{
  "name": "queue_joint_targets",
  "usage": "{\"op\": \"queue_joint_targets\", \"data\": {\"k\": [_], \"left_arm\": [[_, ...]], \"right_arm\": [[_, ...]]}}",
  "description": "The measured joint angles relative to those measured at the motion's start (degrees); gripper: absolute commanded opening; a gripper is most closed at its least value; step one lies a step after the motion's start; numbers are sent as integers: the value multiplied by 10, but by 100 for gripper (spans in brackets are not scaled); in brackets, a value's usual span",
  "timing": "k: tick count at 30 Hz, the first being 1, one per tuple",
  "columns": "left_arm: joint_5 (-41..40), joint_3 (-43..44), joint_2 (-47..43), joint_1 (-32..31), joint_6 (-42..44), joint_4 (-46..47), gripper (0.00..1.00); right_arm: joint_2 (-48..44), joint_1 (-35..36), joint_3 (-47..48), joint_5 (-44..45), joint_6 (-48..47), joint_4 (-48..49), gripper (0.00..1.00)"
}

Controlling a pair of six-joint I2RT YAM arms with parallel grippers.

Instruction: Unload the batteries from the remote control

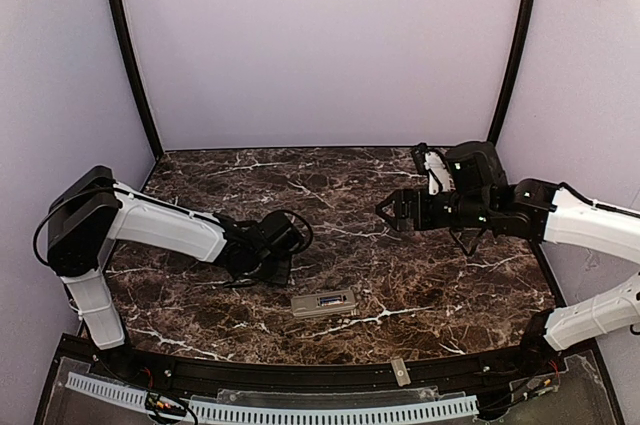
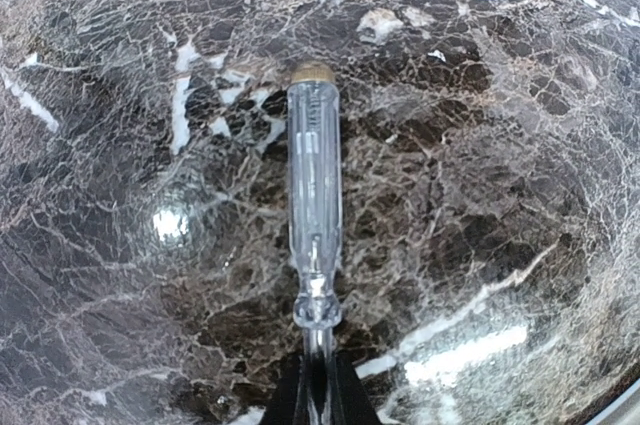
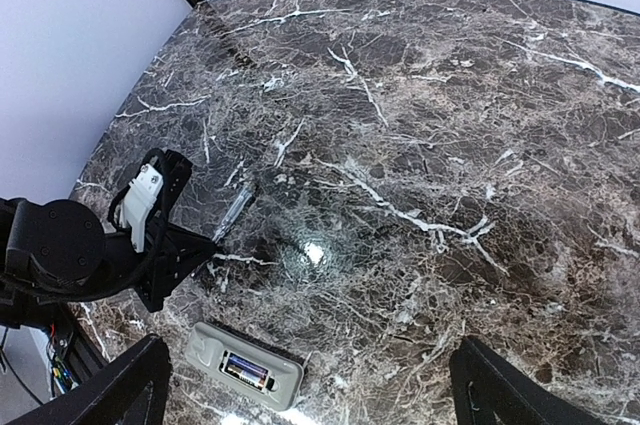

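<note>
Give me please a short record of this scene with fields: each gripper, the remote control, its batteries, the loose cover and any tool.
left gripper: shut on the thin end of the screwdriver, clear handle pointing away
right gripper: open, holding nothing, above the table
remote control: flat on the table, back side up, recess uncovered
battery: at least one in the recess, not yet taken out
cover: small grey piece at the near edge, apart from the remote control

The remote control (image 1: 323, 303) lies flat near the front of the surface (image 1: 400, 245), grey back up. A battery (image 3: 246, 372) shows in its open hole.
</note>
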Motion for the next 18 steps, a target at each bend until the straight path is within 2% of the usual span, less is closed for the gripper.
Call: {"op": "queue_joint_targets", "data": {"k": [3, 9, 18], "left_arm": [[5, -7, -4, 2, 8, 10, 1], [16, -21, -14, 5, 33, 30, 0], [43, -61, -70, 4, 124, 43, 0]], "right_arm": [[0, 0, 2, -1, 0, 0, 97], [1, 0, 5, -6, 3, -4, 97], [1, -3, 22, -43, 19, -24, 98]]}}
